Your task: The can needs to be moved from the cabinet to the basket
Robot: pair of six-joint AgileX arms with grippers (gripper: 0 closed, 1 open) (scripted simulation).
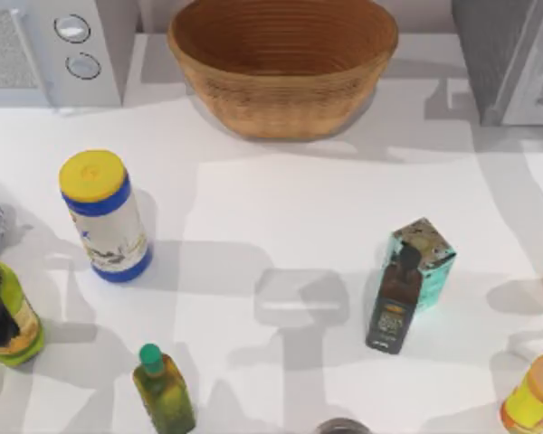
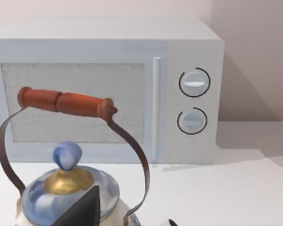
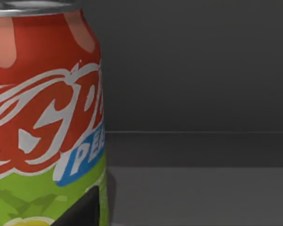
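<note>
Right now your can (image 3: 42, 127) stands upright in the right wrist view, close to the camera, on a dark grey floor with dark grey walls behind it: it looks to be inside the cabinet (image 1: 511, 59). You see red with white lettering up top, a green band below and a silver rim. A dark finger tip (image 3: 82, 209) of the right gripper shows at the can's lower edge, but you cannot tell whether the jaws are spread or pinching it.

From the cabinet, which sits at the top view's far right corner, the basket (image 1: 283, 63) lies well to the left along the back edge, wide and brown. Further left again of the basket stands the grey appliance with two round knobs (image 1: 50, 50).

Nearer you than the cabinet, a dark bottle (image 1: 394, 303) leans against a teal box (image 1: 425, 258). Well left of those stands the yellow-lidded, blue-banded cylinder (image 1: 104, 217), and a green-capped bottle (image 1: 163, 389) sits by the front edge.

Your left arm is parked at the table's left edge. Its wrist view faces the appliance over a kettle with a red-brown handle (image 2: 66, 101); a dark tip of the left gripper (image 2: 85, 212) shows, and you cannot tell how its jaws stand.
</note>
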